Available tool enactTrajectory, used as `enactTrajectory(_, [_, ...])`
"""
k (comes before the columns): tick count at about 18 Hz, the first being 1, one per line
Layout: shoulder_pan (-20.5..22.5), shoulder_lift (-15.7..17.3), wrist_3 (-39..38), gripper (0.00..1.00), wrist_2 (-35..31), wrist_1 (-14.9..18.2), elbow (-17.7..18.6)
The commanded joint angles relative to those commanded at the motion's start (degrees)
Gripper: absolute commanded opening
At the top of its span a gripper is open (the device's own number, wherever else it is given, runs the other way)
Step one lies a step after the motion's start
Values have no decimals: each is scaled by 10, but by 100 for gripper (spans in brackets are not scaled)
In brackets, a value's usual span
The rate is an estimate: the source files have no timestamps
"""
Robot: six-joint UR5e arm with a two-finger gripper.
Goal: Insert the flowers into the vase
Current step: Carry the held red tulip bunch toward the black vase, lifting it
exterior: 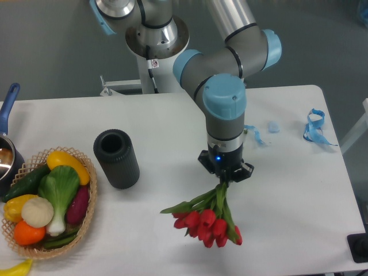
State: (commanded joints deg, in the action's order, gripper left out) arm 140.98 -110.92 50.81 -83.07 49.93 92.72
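My gripper (224, 177) points straight down near the table's middle and is shut on the green stems of the flowers (206, 223), a bunch of red tulips hanging heads-down just above the table. The fingers are mostly hidden under the wrist. The vase (116, 158), a matte black ribbed cylinder with an open round mouth, stands upright well to the left of the gripper, apart from the flowers.
A wicker basket (87, 210) of vegetables sits at the front left beside the vase. A pan with a blue handle (8, 103) is at the left edge. Blue ribbon (315, 127) and small blue scraps (273, 126) lie at the right. The robot base (155, 63) stands behind.
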Motion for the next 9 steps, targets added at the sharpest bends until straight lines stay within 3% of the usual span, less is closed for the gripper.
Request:
enactTrajectory(5, [-4, 3, -75, 0, 131, -78, -1])
enactTrajectory(9, [-2, 19, -87, 0, 257, -81, 2])
